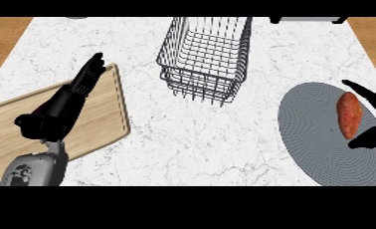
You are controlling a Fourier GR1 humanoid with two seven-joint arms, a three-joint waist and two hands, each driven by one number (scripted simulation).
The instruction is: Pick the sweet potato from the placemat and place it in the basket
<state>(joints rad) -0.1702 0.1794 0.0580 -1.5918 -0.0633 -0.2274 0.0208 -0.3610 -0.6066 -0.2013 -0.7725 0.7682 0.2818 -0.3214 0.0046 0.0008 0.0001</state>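
My right hand (360,88) shows only at the edge, with black parts at both ends of the sweet potato (349,115) on the grey placemat (308,123). Whether it has hold, I cannot tell. The wire basket (202,83) stands well to that hand's left, and my left hand (71,97), fingers straight and empty, is over the wooden board (103,116).

Open counter (209,141) between basket (197,81) and placemat (312,133)
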